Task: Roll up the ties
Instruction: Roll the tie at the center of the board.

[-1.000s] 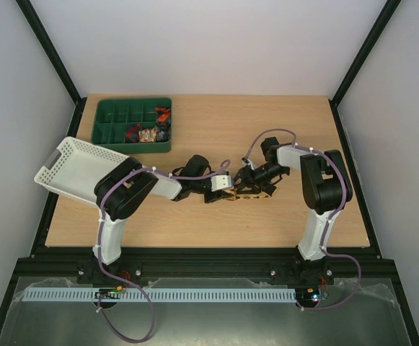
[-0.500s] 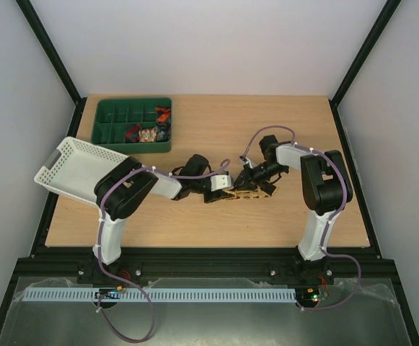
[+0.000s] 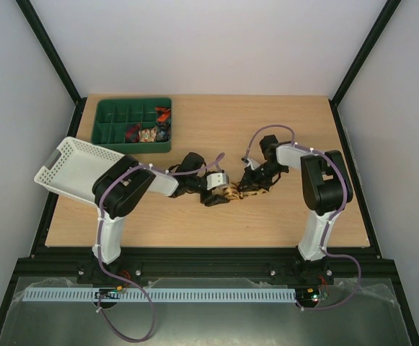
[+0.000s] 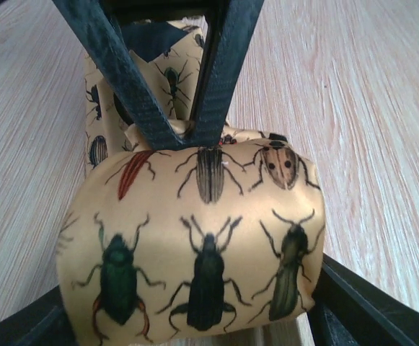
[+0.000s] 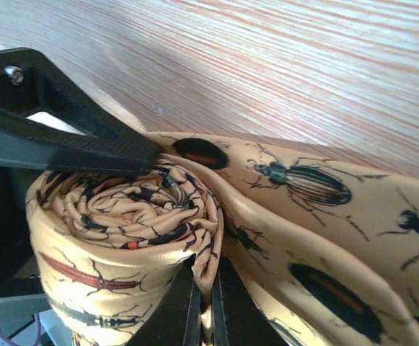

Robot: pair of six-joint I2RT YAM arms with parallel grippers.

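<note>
We've got the tie mostly coiled: left gripper clamps the roll, right gripper pinches one layer, some flat strip left to wind.

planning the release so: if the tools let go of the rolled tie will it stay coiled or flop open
Probably floppy: the tie trails a limp tail over the table. Its sheen suggests slippery cloth, so the coil may well loosen once the left tool and right tool release.

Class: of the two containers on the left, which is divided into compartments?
The green tray, set farther back; the white basket is one undivided space.
</note>
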